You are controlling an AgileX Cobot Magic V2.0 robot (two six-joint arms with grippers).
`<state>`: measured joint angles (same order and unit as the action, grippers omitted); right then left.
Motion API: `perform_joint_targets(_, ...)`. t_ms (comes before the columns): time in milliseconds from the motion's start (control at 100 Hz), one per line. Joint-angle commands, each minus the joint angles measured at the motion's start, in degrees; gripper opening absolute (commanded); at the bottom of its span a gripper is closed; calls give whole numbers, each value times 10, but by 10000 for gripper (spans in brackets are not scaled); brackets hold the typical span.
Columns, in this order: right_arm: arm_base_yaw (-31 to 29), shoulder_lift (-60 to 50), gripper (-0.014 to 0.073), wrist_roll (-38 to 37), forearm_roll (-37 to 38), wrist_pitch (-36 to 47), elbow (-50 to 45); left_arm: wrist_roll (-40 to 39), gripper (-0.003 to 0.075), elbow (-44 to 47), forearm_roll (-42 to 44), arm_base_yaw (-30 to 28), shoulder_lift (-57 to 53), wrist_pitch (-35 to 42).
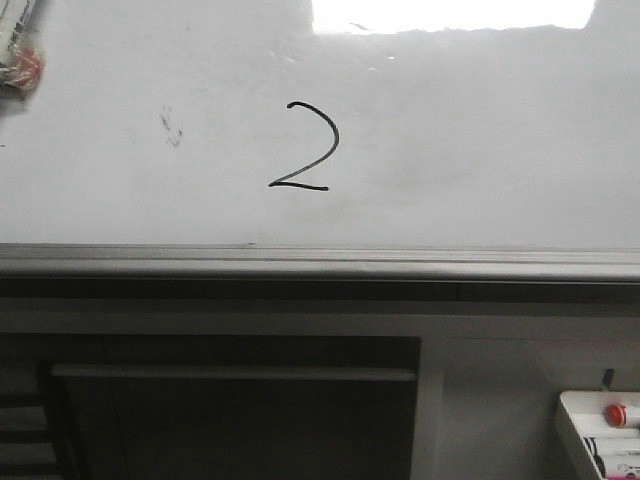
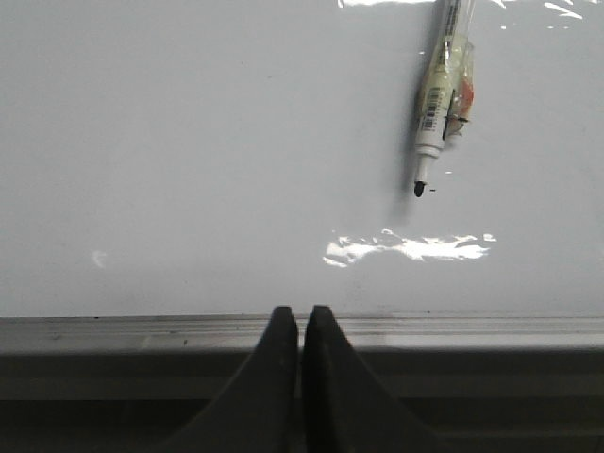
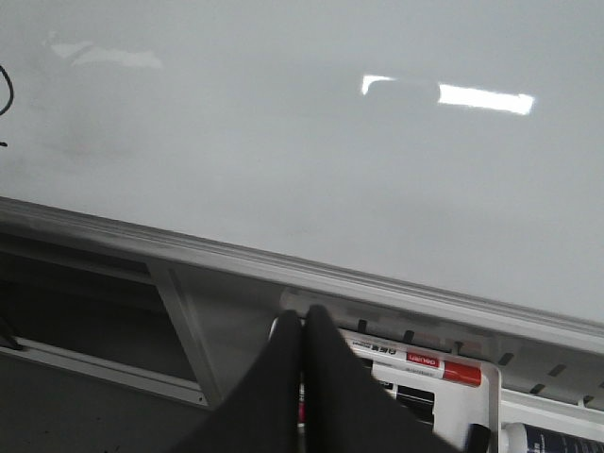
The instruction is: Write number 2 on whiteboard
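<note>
A thin black number 2 (image 1: 305, 147) stands on the glossy whiteboard (image 1: 480, 140), above its grey rail (image 1: 320, 262). A marker (image 2: 442, 90) with an uncapped black tip hangs against the board in the left wrist view; its end shows at the front view's top left (image 1: 20, 60). My left gripper (image 2: 302, 313) is shut and empty, level with the rail, below and left of the marker. My right gripper (image 3: 304, 316) is shut and empty, over the white tray (image 3: 491, 387) below the board. Neither gripper shows in the front view.
A small dark smudge (image 1: 172, 127) marks the board left of the digit. The white tray (image 1: 600, 435) at the lower right holds a red-capped marker (image 3: 415, 359) and white markers with black ends. A dark cabinet recess (image 1: 230, 420) lies below the rail.
</note>
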<state>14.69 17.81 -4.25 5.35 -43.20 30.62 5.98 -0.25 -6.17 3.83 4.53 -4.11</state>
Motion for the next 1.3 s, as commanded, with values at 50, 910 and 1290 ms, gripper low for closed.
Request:
perform_joint_targets(50,-3,5,-72,1,10,39,14,-5,-18,21,0,-2,-62,61)
perform_joint_targets(910,-2,-12,-72,1,11,39,10,-5,-18,22,0,-8,-63,60)
perform_joint_targets(1290,-137,-160,-72,0,-73,440,-247,-5,-18,22,0,-8,-63,60)
